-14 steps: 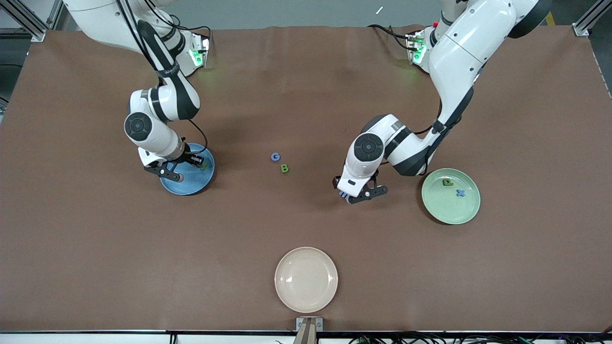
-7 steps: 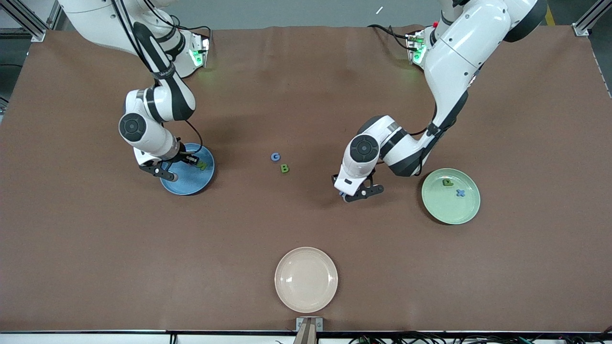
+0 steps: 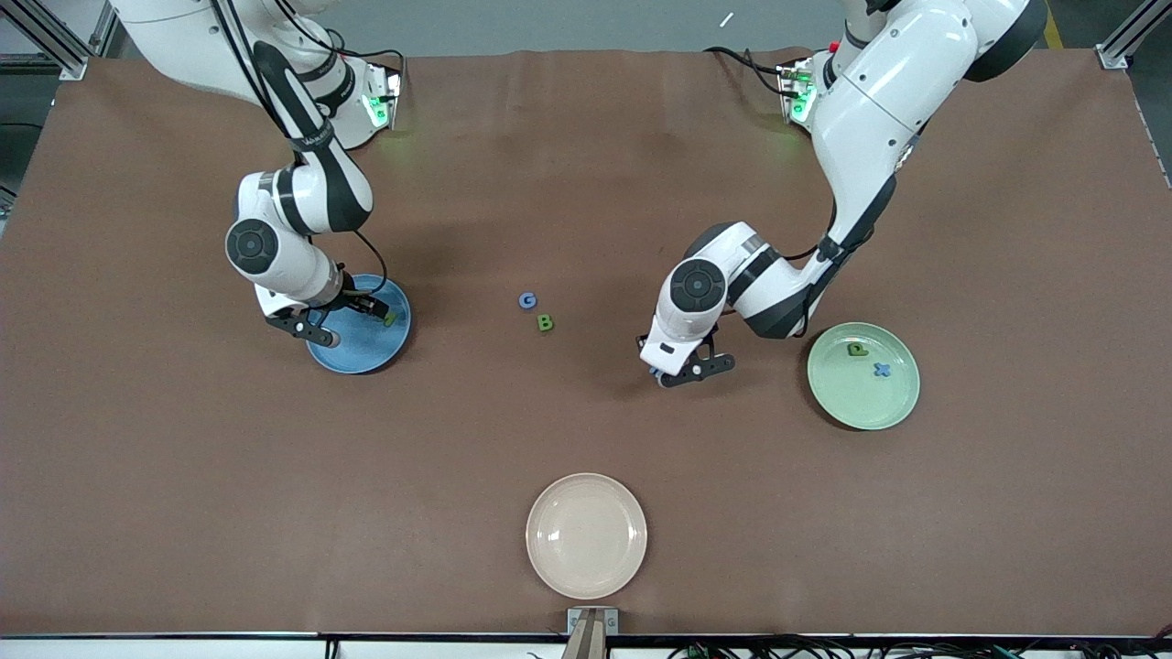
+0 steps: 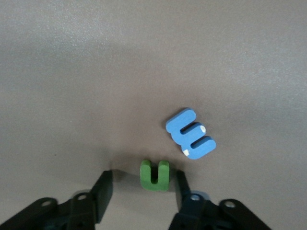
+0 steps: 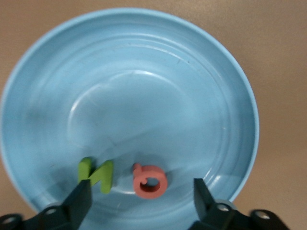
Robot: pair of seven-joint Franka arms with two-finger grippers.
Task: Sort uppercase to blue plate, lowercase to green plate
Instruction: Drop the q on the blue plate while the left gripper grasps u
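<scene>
Over the blue plate point(image 3: 359, 328), near the right arm's end of the tabletop, the right gripper point(image 5: 141, 199) has just been opened: its fingers are spread wide, with the green N point(image 5: 96, 174) and the pink Q point(image 5: 149, 180) lying free on the plate between them. The Q appears to have been released a moment ago, so two capitals are judged sorted.

The left gripper point(image 4: 141, 194) has been lowered onto the bare tabletop between the middle and the green plate point(image 3: 863, 375). Its fingers are being drawn in around the green n point(image 4: 155, 174), one finger already beside it, the other a little apart; no firm pinch is shown yet. The blue m point(image 4: 190, 133) lies just beside the n, untouched.

The green p point(image 3: 857, 349) and blue x point(image 3: 882, 370) rest on the green plate. The blue G point(image 3: 527, 300) and green B point(image 3: 545, 322) remain at the middle of the tabletop, and a beige plate point(image 3: 586, 535) sits near its front edge.

Both wrists are held bent downward, low over their targets.
</scene>
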